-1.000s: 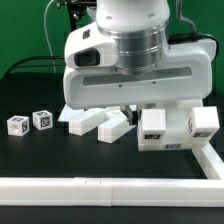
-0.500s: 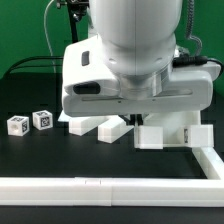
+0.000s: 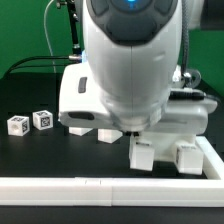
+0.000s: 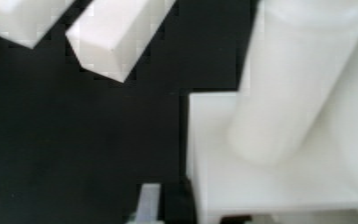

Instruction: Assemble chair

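Pretty much all white on black here

We see white chair pieces (image 3: 143, 152) below the white arm (image 3: 130, 70), two little cubes (image 3: 17, 124) with black-and-white square tags to the exterior view's left of the arm, a white rail (image 3: 90, 186) in front of it, a black table (image 3: 40, 150), green backdrop (image 3: 25, 35) behind.

The arm (image 3: 130, 70) hangs low, pincer (image 4: 190, 212) barely showing.

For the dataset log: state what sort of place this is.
Probably a robotics lab bench: a black table, a large white robot arm over it, small white tagged blocks, and a low white rail.
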